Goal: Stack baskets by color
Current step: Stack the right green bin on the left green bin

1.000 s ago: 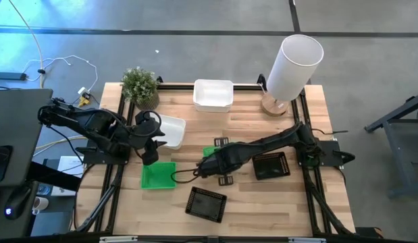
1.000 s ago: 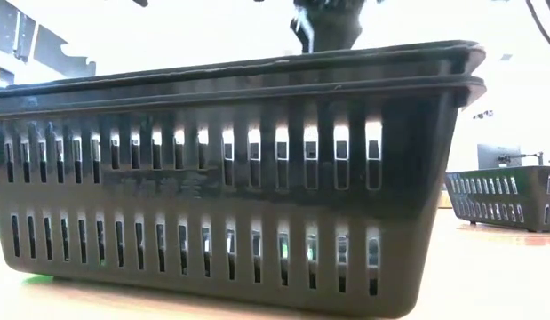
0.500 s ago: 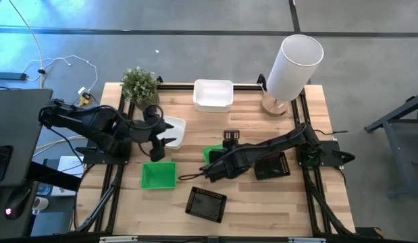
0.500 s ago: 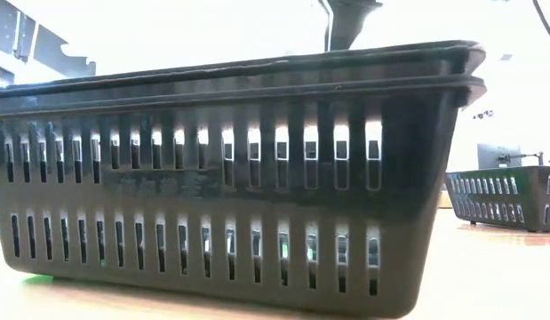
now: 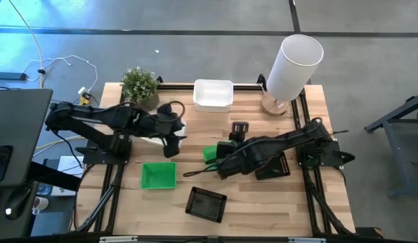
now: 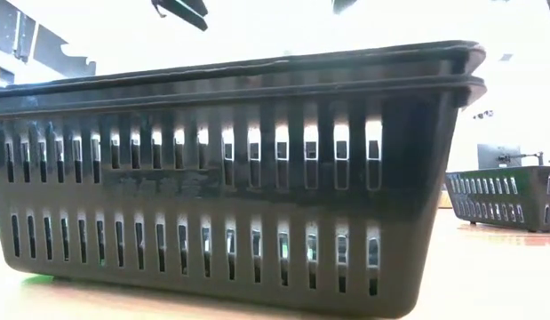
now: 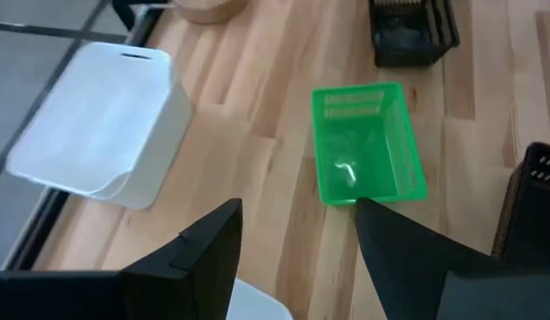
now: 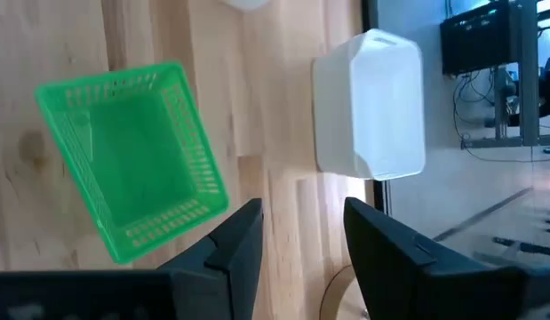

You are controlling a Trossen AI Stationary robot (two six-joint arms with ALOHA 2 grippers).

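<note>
Both grippers hover open and empty above the table's middle. My left gripper [image 5: 173, 140] [image 7: 297, 244] hangs over a white basket [image 5: 181, 124] that its arm mostly hides. My right gripper [image 5: 237, 128] [image 8: 301, 236] is above and just far of a green basket [image 5: 209, 152] [image 8: 132, 160] [image 7: 368, 142] lying flat on the wood. A second green basket [image 5: 159, 175] lies near the left. Another white basket [image 5: 213, 94] [image 8: 368, 102] [image 7: 97, 124] sits at the far edge. One black basket [image 5: 206, 203] [image 6: 230, 178] stands near the front, another [image 5: 274, 167] under my right arm.
A tall white cylinder on a wooden foot [image 5: 290, 67] stands at the far right corner, and a small potted plant [image 5: 140, 86] at the far left. A black metal rail [image 5: 114, 196] runs round the table. Bare wood shows at the near right.
My left gripper has moved toward the far right, over the white basket. My right gripper has risen and drawn toward the far edge, away from the middle green basket, turning as it went. The baskets have stayed where they were.
</note>
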